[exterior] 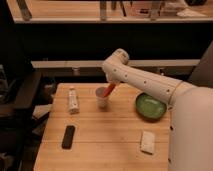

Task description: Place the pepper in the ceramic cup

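Note:
The red-orange pepper (111, 90) hangs tilted, its lower tip at the rim of the white ceramic cup (103, 99), which stands upright at the middle back of the wooden table (107, 150). My gripper (115, 84) is just above and to the right of the cup, at the end of the white arm that reaches in from the right. It is opening around the pepper's upper end. The arm's wrist hides most of the gripper.
A white tube-like bottle (73, 100) lies left of the cup. A green bowl (150, 106) sits to the right of it. A black flat object (68, 136) lies at the front left, a white packet (147, 141) at the front right. A dark chair (20, 100) stands left of the table.

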Robot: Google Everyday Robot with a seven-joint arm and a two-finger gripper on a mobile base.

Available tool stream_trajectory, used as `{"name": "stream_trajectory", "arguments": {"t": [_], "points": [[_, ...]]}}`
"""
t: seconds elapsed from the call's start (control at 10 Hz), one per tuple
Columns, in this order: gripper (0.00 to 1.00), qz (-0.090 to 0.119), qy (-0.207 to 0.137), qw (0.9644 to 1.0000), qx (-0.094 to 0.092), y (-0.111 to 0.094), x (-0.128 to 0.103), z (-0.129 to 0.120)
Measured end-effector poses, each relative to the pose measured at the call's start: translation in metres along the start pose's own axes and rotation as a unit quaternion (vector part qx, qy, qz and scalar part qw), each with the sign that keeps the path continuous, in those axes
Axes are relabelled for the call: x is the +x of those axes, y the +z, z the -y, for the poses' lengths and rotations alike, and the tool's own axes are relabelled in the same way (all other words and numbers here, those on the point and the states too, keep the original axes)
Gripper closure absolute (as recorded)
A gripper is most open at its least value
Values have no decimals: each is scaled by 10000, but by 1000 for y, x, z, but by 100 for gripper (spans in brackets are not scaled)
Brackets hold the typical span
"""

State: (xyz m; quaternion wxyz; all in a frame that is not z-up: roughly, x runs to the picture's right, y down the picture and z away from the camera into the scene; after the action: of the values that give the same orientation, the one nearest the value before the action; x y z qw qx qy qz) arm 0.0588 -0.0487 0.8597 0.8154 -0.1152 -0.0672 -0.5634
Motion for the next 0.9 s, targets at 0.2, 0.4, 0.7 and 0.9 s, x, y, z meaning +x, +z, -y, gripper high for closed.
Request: {"name": "stream_trajectory", "arguments": {"t": [0.2, 0.4, 0.7, 0.9], "points": [[62, -18, -59, 10000, 19, 1, 0, 1], [76, -22, -105, 9999, 40, 1, -2, 3], [75, -47, -105, 9999, 51, 1, 0, 1], [55, -69, -109, 9999, 50, 1, 1, 0]]}}
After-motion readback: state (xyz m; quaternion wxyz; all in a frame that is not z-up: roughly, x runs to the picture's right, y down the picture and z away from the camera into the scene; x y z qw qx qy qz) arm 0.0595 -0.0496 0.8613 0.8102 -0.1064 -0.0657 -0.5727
